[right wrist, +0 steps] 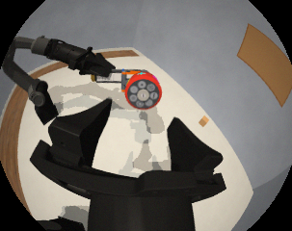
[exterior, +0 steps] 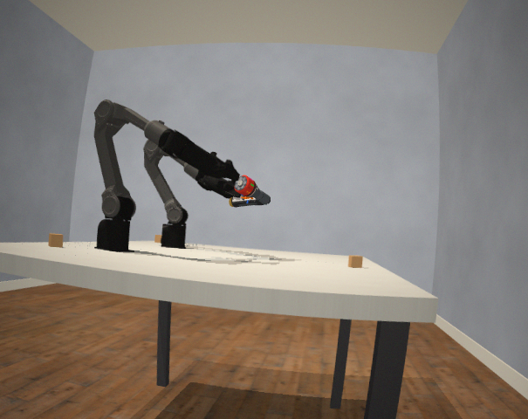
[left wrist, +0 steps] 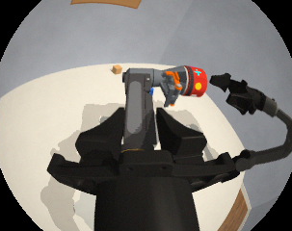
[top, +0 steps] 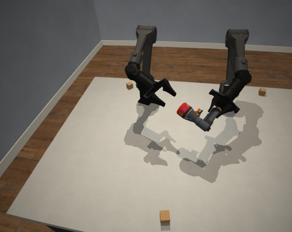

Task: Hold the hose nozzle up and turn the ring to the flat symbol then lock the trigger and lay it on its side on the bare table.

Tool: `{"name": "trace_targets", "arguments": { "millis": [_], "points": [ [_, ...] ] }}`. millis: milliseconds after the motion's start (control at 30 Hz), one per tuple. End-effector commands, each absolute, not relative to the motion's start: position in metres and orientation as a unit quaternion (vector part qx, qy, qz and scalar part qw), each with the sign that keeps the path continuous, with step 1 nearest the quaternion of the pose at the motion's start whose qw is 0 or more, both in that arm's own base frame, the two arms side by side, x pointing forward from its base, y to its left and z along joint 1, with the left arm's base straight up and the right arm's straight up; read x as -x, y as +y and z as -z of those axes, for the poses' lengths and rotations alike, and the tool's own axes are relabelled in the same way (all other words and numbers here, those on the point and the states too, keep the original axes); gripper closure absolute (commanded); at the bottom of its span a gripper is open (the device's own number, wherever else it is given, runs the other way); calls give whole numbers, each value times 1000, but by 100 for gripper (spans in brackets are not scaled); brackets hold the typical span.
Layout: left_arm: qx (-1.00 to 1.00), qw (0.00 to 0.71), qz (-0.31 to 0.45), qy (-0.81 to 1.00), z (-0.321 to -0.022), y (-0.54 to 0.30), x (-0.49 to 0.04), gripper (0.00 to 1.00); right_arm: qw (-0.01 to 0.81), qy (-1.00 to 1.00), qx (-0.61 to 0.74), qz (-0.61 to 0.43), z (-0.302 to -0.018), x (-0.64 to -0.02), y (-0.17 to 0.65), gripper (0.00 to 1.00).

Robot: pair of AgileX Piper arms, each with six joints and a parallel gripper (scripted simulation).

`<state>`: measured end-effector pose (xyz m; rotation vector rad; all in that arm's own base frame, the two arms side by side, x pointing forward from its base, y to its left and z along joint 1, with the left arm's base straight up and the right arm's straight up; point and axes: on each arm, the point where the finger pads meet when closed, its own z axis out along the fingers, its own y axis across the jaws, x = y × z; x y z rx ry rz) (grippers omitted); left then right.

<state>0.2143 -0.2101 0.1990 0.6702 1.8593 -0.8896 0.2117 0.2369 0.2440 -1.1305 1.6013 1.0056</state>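
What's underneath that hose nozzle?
Only air, then the table, where shadows fall. The left gripper holds the nozzle up. The nozzle hides part of the tabletop from above; what lies on that patch can't be seen there.

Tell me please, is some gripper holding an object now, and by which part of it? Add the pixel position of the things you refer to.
The left gripper (top: 213,113) (left wrist: 140,115) holds the hose nozzle (top: 201,123) (exterior: 262,195) (left wrist: 160,77) (right wrist: 118,77) by its handle; the right gripper (top: 170,100) (right wrist: 142,115) is open, holding nothing.
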Motion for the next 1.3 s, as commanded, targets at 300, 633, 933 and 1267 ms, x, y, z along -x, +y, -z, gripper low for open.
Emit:
{"name": "trace_targets", "arguments": {
  "millis": [300, 633, 933, 1267],
  "points": [
    [-273, 471, 365, 755, -202, -211, -214, 52, 450, 650, 456, -408, -243, -213, 237, 50],
    [-273, 471, 365, 755, -202, -211, -214, 52, 451, 650, 456, -408, -243, -213, 237, 50],
    [-291, 479, 354, 749, -201, -211, -214, 52, 453, 648, 457, -407, -244, -212, 237, 50],
    [-427, 540, 260, 677, -200, -211, -214, 52, 454, 648, 457, -406, -245, -212, 237, 50]
  ]
}}
